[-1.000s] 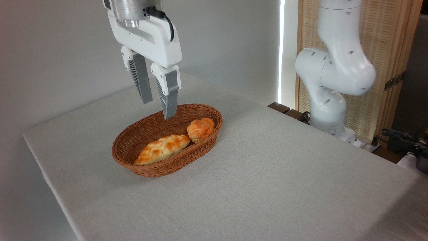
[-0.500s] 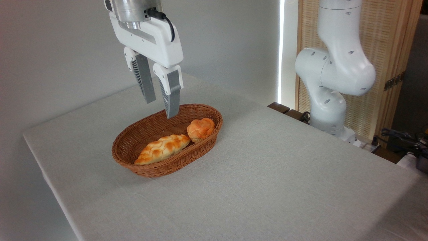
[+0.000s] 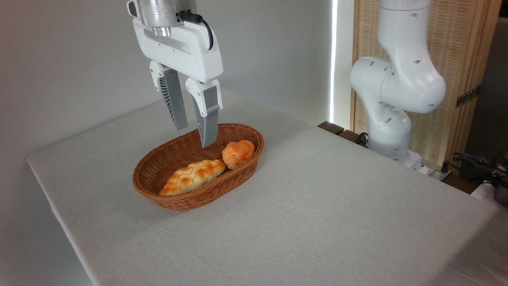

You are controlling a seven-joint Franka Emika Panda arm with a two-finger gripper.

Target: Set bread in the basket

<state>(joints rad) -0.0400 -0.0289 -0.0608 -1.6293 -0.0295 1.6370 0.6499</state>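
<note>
The round, glossy orange bread [image 3: 238,153] lies inside the oval wicker basket [image 3: 166,198], at its right end against the wall. A longer braided loaf [image 3: 193,176] rests beside it in the middle of the basket. My gripper [image 3: 195,137] hangs above the basket's far rim, up and to the left of the bread. Its two grey fingers are spread apart and hold nothing.
The basket sits on a table covered in a pale cloth [image 3: 301,214]. The arm's white base [image 3: 393,99] stands at the table's far right, with a wooden screen behind it and cables at the right edge.
The gripper has shifted slightly right and a little lower over the basket, still open. The bread and the loaf have not moved.
</note>
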